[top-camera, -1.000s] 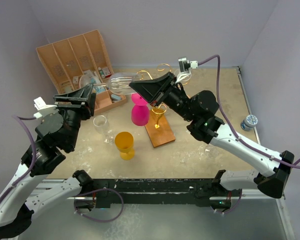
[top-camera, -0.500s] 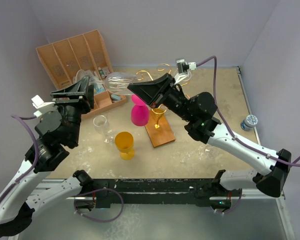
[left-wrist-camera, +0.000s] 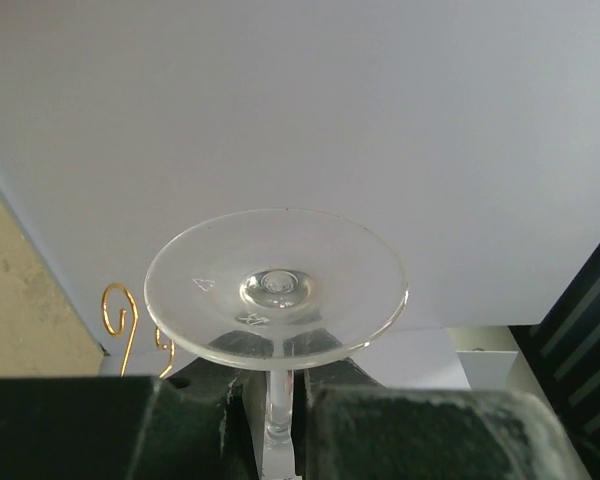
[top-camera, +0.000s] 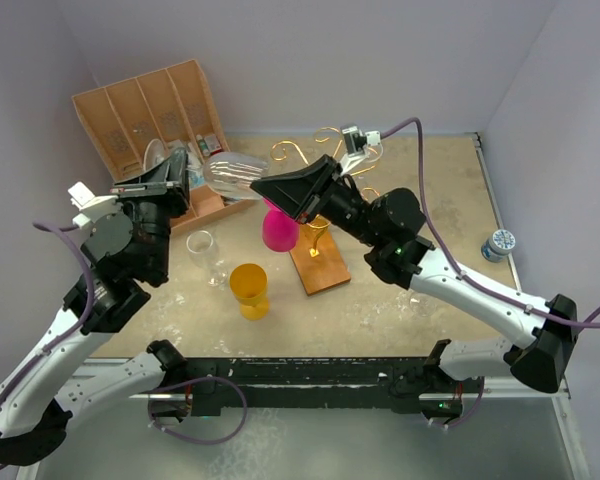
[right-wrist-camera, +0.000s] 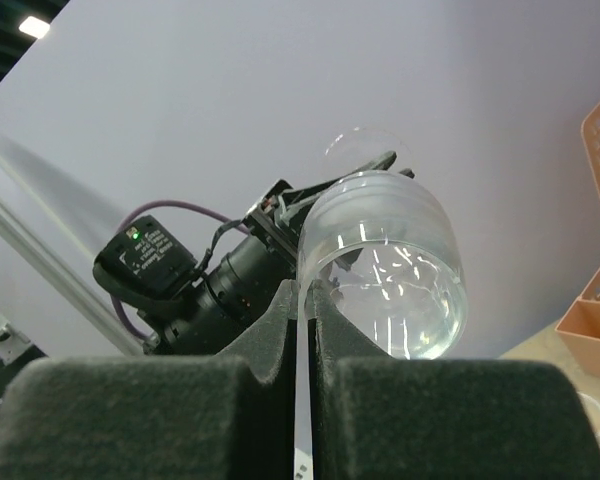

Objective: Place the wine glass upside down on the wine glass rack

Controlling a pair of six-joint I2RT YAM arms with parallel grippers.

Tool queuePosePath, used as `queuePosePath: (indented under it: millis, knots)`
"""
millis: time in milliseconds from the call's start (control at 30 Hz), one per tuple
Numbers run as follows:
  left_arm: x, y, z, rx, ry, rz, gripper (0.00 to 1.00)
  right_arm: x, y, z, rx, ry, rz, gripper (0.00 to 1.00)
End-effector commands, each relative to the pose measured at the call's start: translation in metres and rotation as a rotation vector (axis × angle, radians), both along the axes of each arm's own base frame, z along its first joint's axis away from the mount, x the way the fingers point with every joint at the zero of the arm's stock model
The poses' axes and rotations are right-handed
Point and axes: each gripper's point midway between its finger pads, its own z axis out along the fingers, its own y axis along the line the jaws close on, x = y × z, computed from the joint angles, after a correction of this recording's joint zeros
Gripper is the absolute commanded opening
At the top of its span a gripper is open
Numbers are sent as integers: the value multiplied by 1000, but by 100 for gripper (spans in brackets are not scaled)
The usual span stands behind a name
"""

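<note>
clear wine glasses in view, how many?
2. Held wine glass: stem at left gripper, rim in right gripper. Standing glass on the table beside the yellow goblet. Arms may hide more.

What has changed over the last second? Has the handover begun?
The right gripper, shut on its bowl rim, carried the clear wine glass leftward. The left gripper rose to meet it; its fingers now flank the stem, but whether they clamp it is unclear. The wine glass rack, pink glass, yellow glass and standing clear glass stayed put.
</note>
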Motion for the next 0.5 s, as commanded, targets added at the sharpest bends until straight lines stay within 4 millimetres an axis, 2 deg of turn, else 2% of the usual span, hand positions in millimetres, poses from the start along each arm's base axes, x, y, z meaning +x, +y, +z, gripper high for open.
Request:
queuePosePath:
  millis: [0,33,100,233,267,367,467]
  knots:
    - [-10,18,31,8,-97,61,0,-30,-17,40,106,-100,76,0]
    - [-11,19,34,25,-107,63,0,-30,-16,39,88,-101,73,0]
    - [-14,21,42,62,-122,69,0,-27,-16,37,49,-91,56,11]
    - [-21,27,54,146,-148,87,0,-23,-20,24,-29,-54,16,53]
    - [-23,28,58,173,-155,88,0,-22,-22,18,-52,-44,3,60]
    - [-31,28,72,272,-181,77,0,-25,-28,-1,-128,-24,-12,71]
    - [-38,23,82,409,-197,38,0,-25,-36,-11,-209,-28,-47,74]
